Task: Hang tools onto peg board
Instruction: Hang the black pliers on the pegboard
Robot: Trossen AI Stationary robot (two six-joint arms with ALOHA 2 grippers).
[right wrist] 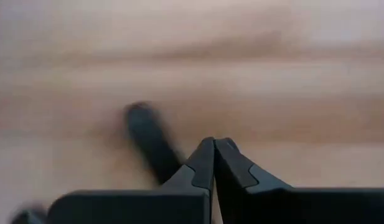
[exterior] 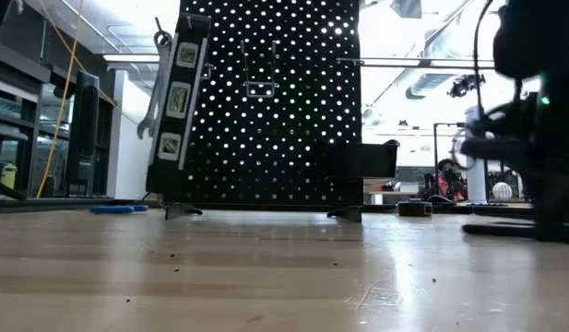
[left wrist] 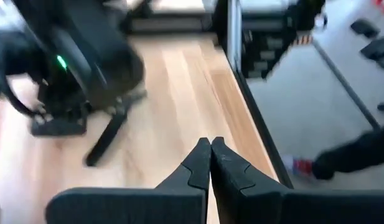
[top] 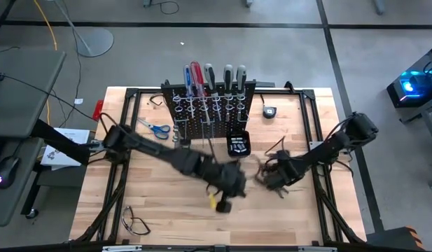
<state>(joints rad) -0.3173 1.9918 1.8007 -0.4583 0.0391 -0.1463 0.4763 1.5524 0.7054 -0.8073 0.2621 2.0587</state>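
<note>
Scissors point(top: 157, 129): flat on table point(top: 166, 203) nr left edge, unhung. Peg board point(top: 208, 105): upright at far edge, screwdrivers point(top: 214, 74) slotted in rings so handles stay up. Left hand point(top: 226, 196): mid-table, fingers pressed together, empty. Right hand point(top: 272, 178): just right of it, closed, thin black tool held.

**Both arms extended inward, both grippers closed**

The left arm reaches diagonally from the left edge toward the table's centre; the left gripper point(left wrist: 210, 163) has its fingers pressed together, empty. The right arm bends in from the right edge; the right gripper point(right wrist: 213, 163) sits low over the tabletop, fingers likewise together, near the left one.
</note>
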